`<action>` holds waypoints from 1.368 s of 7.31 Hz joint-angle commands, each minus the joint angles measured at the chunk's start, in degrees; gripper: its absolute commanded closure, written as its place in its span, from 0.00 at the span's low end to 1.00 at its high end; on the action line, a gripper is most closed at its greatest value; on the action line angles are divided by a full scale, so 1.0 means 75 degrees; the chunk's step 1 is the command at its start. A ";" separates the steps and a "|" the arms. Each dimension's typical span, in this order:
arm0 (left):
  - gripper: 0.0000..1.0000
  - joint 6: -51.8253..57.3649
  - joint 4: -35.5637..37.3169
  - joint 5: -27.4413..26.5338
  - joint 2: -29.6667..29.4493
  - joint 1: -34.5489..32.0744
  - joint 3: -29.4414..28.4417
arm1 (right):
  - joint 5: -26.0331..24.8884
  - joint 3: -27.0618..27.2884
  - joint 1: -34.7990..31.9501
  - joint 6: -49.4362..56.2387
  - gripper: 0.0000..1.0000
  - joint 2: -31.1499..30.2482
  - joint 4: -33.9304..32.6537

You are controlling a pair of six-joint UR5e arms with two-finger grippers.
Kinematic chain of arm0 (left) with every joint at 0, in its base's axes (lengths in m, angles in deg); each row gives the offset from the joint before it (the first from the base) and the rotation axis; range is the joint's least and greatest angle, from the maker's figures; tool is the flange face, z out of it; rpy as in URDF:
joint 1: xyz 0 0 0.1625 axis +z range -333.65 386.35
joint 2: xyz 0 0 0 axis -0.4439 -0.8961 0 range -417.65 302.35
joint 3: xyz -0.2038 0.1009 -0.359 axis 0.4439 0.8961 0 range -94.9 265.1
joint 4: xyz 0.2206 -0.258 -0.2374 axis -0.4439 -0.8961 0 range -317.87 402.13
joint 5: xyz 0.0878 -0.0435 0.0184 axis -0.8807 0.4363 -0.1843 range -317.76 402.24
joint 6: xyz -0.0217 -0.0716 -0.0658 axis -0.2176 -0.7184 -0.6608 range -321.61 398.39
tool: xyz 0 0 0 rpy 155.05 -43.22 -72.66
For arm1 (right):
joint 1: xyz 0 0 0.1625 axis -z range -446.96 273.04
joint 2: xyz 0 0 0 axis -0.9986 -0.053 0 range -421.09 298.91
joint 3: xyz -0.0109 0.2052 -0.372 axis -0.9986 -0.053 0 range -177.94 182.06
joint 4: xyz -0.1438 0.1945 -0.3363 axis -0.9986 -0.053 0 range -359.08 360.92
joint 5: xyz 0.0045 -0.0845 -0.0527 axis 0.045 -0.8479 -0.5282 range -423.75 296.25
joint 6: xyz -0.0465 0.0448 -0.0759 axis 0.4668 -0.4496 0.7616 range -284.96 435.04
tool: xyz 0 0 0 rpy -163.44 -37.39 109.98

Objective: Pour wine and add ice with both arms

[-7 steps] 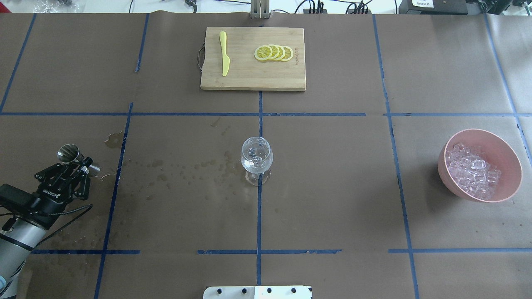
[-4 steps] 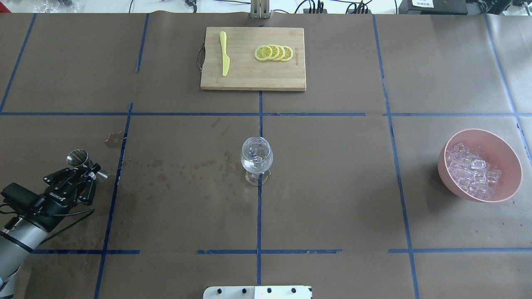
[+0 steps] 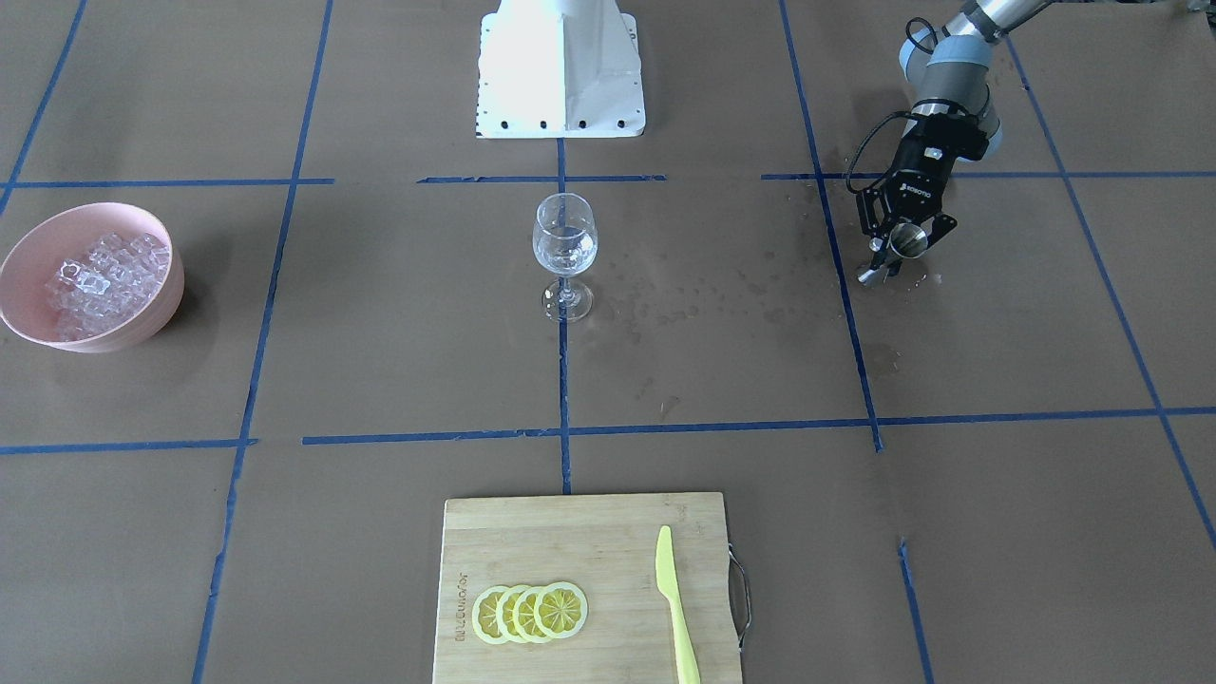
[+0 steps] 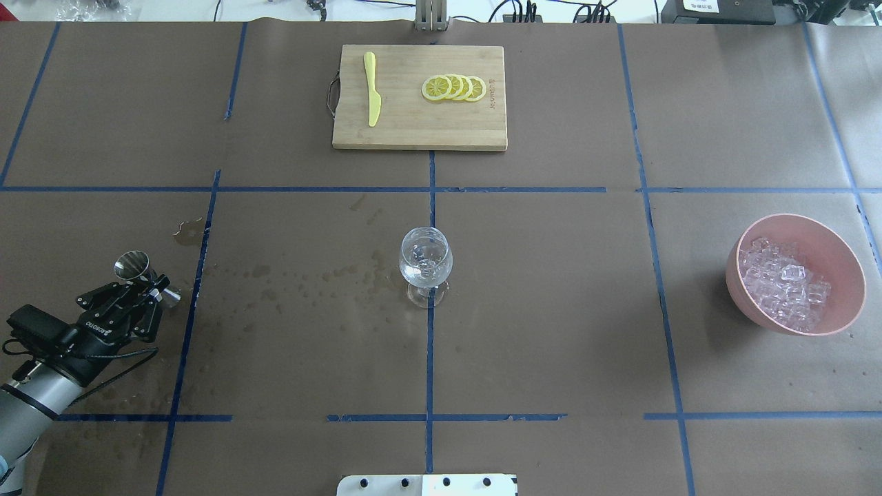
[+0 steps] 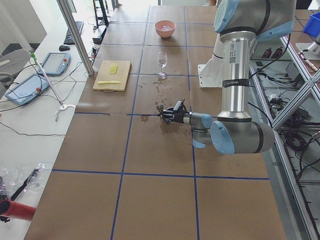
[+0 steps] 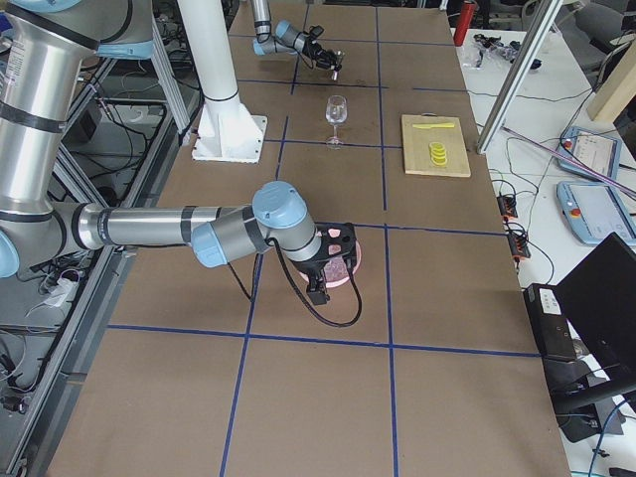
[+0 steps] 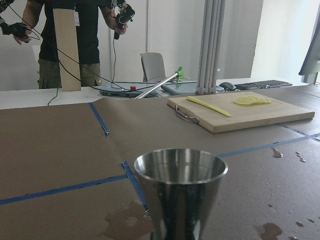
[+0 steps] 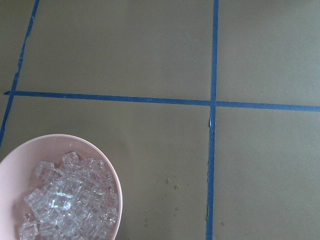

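While the wine glass (image 4: 426, 260), the pink bowl (image 4: 846, 265) and the cutting board (image 4: 420, 131) sit just where they did a second ago, the left pincer (image 4: 148, 288) has slid a little toward the tabletop's (image 4: 551, 310) middle and back toward the robot's edge. Its fingers are clamped on the narrow waist of a steel jigger (image 4: 132, 265), which has travelled with it and hangs tilted just above the brown paper. The left wrist view shows only the jigger's outside and part of its inside wall, so whether any wine is in it cannot be told. Wet spatters (image 4: 303, 289) mark the paper between jigger and glass. The ice (image 4: 785, 286) is heaped in the pink bowl, well apart from the glass. The right pincer (image 6: 338, 248) hovers over that bowl, and it is fully open.
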State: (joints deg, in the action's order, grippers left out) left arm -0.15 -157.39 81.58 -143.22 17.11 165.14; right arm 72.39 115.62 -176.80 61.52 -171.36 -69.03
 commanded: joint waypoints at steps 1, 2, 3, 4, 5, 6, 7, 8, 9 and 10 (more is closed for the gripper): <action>1.00 -0.0006 0.0001 -0.0077 -0.0028 0.0037 -0.0077 | 0.0000 0.0011 -0.0033 -0.0002 0.00 -0.0004 -0.0002; 1.00 0.0017 0.0001 -0.0066 -0.0028 0.0037 -0.0101 | 0.0000 0.0011 -0.0033 0.0010 0.00 -0.0004 0.0009; 0.99 0.0017 0.0001 -0.0078 -0.0028 0.0049 -0.0112 | 0.0000 0.0011 -0.0045 0.0010 0.00 -0.0004 0.0009; 0.97 0.0017 0.0013 -0.0078 -0.0040 0.0060 -0.0124 | 0.0000 0.0011 -0.0045 0.0010 0.00 -0.0004 0.0009; 0.97 0.0017 0.0013 -0.0078 -0.0051 0.0084 -0.0124 | 0.0000 0.0011 -0.0045 0.0021 0.00 -0.0004 0.0009; 0.96 0.0029 0.0013 -0.0089 -0.0052 0.0084 -0.0124 | 0.0000 -0.0001 -0.0068 0.0033 0.00 -0.0004 0.0009; 0.95 0.0029 0.0013 -0.0089 -0.0063 0.0095 -0.0171 | 0.0000 -0.0001 -0.0068 0.0033 0.00 -0.0004 -0.0002; 0.95 0.0029 0.0013 -0.0101 -0.0063 0.0119 -0.0194 | 0.0000 0.0011 -0.0080 0.0033 0.00 -0.0016 0.0009; 0.94 0.0029 0.0013 -0.0101 -0.0075 0.0154 -0.0195 | 0.0000 0.0011 -0.0080 0.0033 0.00 -0.0027 0.0009; 0.93 0.0029 0.0013 -0.0148 -0.0075 0.0189 -0.0183 | 0.0000 0.0022 -0.0092 0.0033 0.00 -0.0051 0.0009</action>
State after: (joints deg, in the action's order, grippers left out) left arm 0.07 -157.29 80.75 -143.75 18.22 163.74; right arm 72.39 115.71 -177.41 61.77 -171.57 -68.96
